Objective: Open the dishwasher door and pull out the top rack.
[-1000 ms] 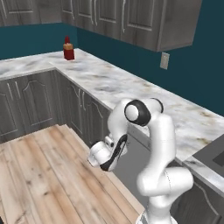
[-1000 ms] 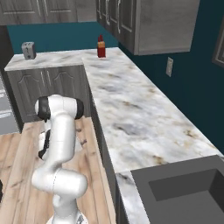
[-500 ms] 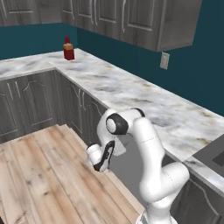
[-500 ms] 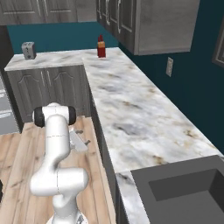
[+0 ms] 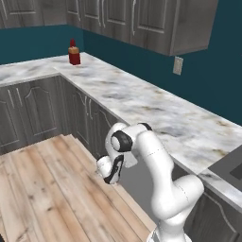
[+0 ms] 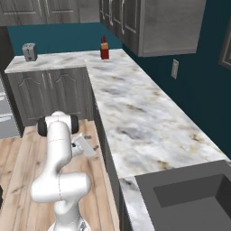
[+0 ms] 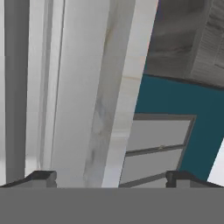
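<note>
i am holding my gripper (image 5: 109, 174) low beside the cabinet run under the marble counter (image 5: 156, 113), with my arm folding down from the elbow; in the right base view the gripper (image 6: 85, 146) is sitting just off the cabinet front, above the wood floor (image 6: 18, 171). my jaws are standing wide apart with nothing between them; in the hand view the two dark fingertips (image 7: 43, 176) are showing at the bottom with open space from one to the other. the dishwasher door (image 5: 142, 189) is appearing as a plain grey panel under the counter edge, just behind my forearm, and it is lying flush with the dark cabinet doors (image 5: 28, 113), so it is reading as closed; i cannot tell where its handle is. the hand view is looking up past the pale counter edge (image 7: 87, 87) toward the teal wall (image 7: 183, 113). a red bottle (image 5: 73, 53) is standing on the far counter corner, well apart from me
</note>
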Controlling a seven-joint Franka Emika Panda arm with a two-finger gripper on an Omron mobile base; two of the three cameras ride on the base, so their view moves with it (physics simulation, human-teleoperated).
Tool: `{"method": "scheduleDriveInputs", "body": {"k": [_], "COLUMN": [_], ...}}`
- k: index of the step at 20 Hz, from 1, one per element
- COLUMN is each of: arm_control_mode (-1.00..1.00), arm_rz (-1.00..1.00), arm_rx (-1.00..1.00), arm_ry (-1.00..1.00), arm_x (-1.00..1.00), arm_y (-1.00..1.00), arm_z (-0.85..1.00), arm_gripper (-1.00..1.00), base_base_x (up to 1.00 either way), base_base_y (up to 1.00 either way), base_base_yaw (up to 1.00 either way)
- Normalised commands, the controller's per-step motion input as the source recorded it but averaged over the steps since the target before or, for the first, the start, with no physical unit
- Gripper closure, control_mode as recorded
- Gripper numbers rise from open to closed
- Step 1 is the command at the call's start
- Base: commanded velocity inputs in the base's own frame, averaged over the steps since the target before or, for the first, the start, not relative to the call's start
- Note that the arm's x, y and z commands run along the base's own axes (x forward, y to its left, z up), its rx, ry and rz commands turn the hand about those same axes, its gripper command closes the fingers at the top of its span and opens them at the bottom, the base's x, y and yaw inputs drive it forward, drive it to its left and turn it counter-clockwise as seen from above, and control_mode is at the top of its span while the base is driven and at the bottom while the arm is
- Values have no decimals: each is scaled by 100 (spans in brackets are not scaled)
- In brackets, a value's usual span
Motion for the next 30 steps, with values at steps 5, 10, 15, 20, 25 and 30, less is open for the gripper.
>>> {"method": "scheduleDriveInputs", "body": {"k": [5, 10, 15, 20, 25, 30], "arm_control_mode": [-100, -100, -100, -100, -100, -100], "arm_rz": [0, 0, 0, 0, 0, 0], "arm_rx": [0, 0, 0, 0, 0, 0], "arm_ry": [0, 0, 0, -1, -1, -2], "arm_x": [37, 38, 42, 38, 34, 35], "arm_y": [-12, -15, -15, -15, -17, -17], "arm_z": [-33, -25, -23, -19, -21, -24], "arm_gripper": [-100, -100, -100, -100, -100, -100], "base_base_x": [0, 0, 0, 0, 0, 0], "base_base_y": [0, 0, 0, 0, 0, 0], "base_base_yaw": [0, 0, 0, 0, 0, 0]}}
